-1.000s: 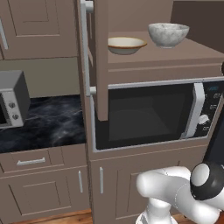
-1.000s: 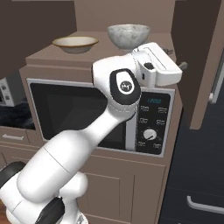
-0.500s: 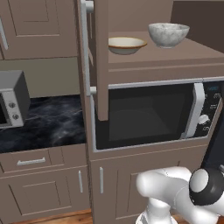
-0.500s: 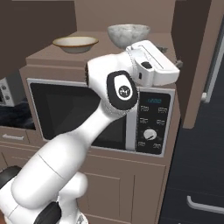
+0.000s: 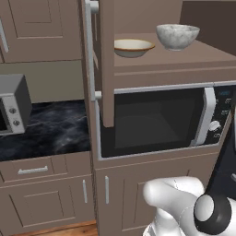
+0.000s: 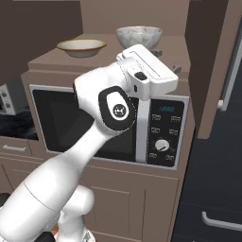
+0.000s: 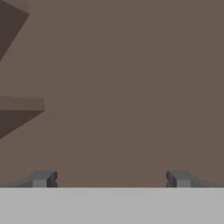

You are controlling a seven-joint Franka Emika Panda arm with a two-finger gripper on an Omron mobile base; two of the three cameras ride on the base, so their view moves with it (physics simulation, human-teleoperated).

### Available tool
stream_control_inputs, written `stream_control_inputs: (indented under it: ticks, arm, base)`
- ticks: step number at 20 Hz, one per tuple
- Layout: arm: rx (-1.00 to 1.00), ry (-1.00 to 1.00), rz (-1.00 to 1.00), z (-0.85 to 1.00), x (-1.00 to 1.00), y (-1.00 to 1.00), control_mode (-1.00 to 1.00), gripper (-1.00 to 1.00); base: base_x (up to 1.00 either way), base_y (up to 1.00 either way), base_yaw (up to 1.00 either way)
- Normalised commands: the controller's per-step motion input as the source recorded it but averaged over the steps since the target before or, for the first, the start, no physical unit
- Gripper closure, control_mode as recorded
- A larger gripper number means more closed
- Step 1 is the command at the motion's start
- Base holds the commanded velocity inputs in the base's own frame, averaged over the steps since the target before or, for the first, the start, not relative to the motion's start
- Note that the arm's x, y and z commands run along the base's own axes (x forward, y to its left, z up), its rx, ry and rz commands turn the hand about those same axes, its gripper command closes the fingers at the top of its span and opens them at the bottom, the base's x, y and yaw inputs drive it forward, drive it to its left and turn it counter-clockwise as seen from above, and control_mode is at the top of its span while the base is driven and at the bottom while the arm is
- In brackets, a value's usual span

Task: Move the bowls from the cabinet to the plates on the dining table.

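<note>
Our claw, wide and empty, has drawn back, well short of the marbled bowl in the cabinet; grasping comes next.

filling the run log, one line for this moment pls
gripper: open, empty | marbled bowl, cream bowl: on cabinet shelf | door open

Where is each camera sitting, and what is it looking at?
Left base view: behind the arm's left, facing the open cabinet, microwave, cream bowl and marbled bowl; white arm at lower right.
Right base view: behind the right, same shelf, bowls and microwave; arm at centre.
Hand view: on the hand, facing brown wood; open gripper below.
</note>
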Motion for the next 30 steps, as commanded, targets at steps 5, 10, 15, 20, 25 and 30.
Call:
stream_control_inputs:
  ticks: [5, 10, 15, 20, 25, 30]
  arm:
    - [-0.03, 0.0, 0.16, 0.04, -0.08, 0.34, -1.0, -1.0]
    - [-0.01, 0.02, 0.2, 0.09, -0.04, 0.24, -1.0, -1.0]
    - [-0.01, 0.0, 0.22, 0.08, 0.0, 0.14, -1.0, -1.0]
    - [0.01, 0.06, 0.14, 0.17, 0.07, 0.23, -1.0, -1.0]
    - [0.04, 0.12, 0.07, 0.19, 0.1, 0.28, -1.0, -1.0]
    - [0.08, 0.09, 0.0, 0.15, 0.02, 0.25, -1.0, -1.0]
  base:
    - [0.0, 0.0, 0.0]
    - [0.0, 0.0, 0.0]
    - [0.0, 0.0, 0.0]
    - [0.0, 0.0, 0.0]
    - [0.0, 0.0, 0.0]
    - [0.0, 0.0, 0.0]
